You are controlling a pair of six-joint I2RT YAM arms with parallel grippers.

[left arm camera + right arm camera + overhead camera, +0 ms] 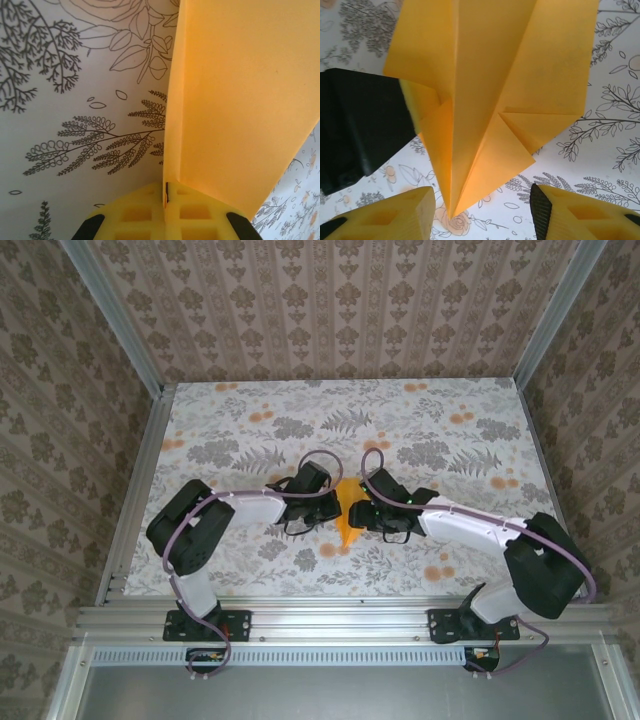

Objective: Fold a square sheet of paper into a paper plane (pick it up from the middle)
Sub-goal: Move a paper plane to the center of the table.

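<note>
The square sheet of paper is folded into an orange paper plane (346, 512), a pointed dart with a centre crease, lying on the table between both arms. My left gripper (166, 194) is shut on the plane's folded edge (240, 100), its yellow fingers pressed together on it. In the right wrist view the plane (485, 90) points its nose down between the fingers of my right gripper (482, 212). The right jaws stand apart on either side of the nose, touching nothing. The left gripper's black body (355, 130) grips the plane's left side.
The table (250, 430) carries a floral cloth with grey leaves and small orange printed flowers (262, 416). Aluminium rails (135, 490) and patterned walls close it in on three sides. Both arms meet at the table's middle.
</note>
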